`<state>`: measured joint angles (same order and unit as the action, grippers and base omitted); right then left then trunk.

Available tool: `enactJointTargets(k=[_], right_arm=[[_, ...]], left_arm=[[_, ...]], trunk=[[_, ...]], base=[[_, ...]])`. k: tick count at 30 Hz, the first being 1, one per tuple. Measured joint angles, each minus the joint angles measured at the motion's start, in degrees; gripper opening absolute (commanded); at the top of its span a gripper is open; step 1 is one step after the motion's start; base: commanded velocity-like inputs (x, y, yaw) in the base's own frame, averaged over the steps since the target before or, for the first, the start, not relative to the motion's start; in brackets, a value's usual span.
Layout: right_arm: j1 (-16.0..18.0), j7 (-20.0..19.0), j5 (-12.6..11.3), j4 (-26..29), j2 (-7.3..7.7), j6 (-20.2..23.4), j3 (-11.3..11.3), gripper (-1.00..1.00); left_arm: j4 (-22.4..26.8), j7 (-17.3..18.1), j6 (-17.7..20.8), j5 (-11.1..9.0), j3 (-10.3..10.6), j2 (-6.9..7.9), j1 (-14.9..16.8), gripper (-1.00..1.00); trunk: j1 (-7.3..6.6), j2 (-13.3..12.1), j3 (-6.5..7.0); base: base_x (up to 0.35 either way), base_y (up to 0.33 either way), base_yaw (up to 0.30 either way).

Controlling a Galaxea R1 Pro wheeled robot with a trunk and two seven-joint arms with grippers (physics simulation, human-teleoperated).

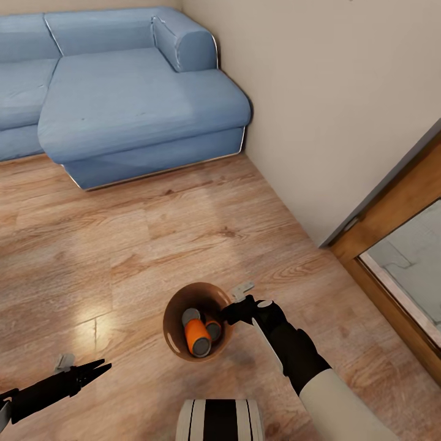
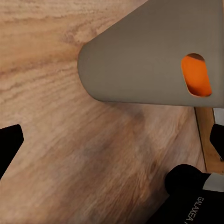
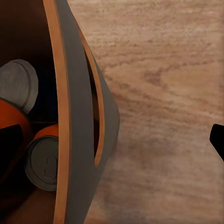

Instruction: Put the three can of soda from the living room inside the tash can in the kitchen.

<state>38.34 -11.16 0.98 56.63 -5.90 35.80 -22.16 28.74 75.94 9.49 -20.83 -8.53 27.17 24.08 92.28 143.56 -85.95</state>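
Note:
The pale grey tash can (image 1: 173, 306), brown inside, stands out over the light wood floor just ahead of me. Inside lie three cans of soda: an orange one (image 1: 197, 337) on top, a grey lid (image 1: 190, 316) behind it and another can (image 1: 214, 329) beside it. My right gripper (image 1: 236, 310) straddles the bin's rim, one finger inside and one outside, jaws wide apart. The right wrist view shows the bin wall (image 3: 77, 116) with its handle slot and a can top (image 3: 44, 161). My left gripper (image 1: 98, 369) hangs open, left of the bin (image 2: 140, 56).
A blue corner sofa (image 1: 141, 92) fills the far left against a beige wall (image 1: 337, 92). A wooden door frame (image 1: 398, 208) with a pale opening lies at the right. Bare wood floor (image 1: 153, 233) spreads between the sofa and me.

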Motion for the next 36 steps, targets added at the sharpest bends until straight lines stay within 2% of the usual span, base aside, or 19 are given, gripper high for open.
enactJointTargets(k=[36], right_arm=[[0.00,0.00,-0.02,-0.05,-0.07,-0.09,-0.08,1.00]], left_arm=[[0.00,0.00,0.00,0.00,0.00,0.00,0.00,1.00]], trunk=[[0.00,0.00,0.00]], base=[[0.000,0.000,0.000]])
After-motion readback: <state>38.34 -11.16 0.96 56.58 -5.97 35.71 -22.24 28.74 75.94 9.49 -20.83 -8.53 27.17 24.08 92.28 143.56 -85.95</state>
